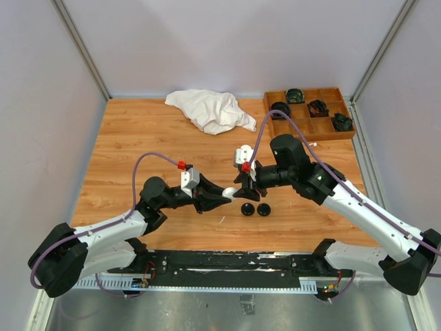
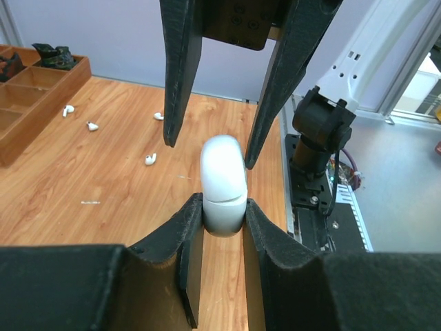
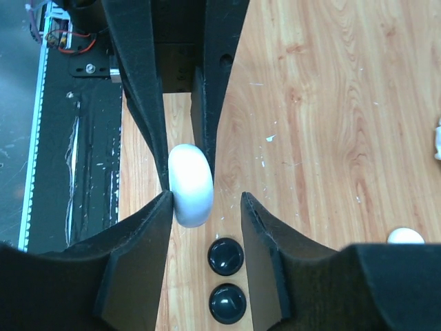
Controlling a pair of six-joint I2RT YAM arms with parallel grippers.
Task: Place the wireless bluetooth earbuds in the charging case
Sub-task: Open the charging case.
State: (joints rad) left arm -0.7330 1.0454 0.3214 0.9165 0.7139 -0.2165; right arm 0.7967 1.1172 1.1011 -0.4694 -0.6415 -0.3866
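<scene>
My left gripper (image 1: 224, 196) is shut on a white rounded charging case (image 1: 229, 194) and holds it on edge above the table. In the left wrist view the case (image 2: 223, 186) is clamped between my fingers (image 2: 189, 227), and its lid seam looks closed. My right gripper (image 1: 242, 187) is open and faces it. In the right wrist view (image 3: 207, 207) the case (image 3: 191, 185) sits between its fingertips, touching the left one (image 3: 155, 217). Several tiny white earbuds (image 2: 150, 159) lie on the wood behind; one shows at the right wrist view's edge (image 3: 437, 138).
Two black round pucks (image 1: 247, 209) (image 1: 263, 209) lie just below the grippers. A wooden compartment tray (image 1: 310, 127) with coiled black items stands at the back right. A crumpled white cloth (image 1: 210, 110) lies at the back centre. Grey walls surround the table.
</scene>
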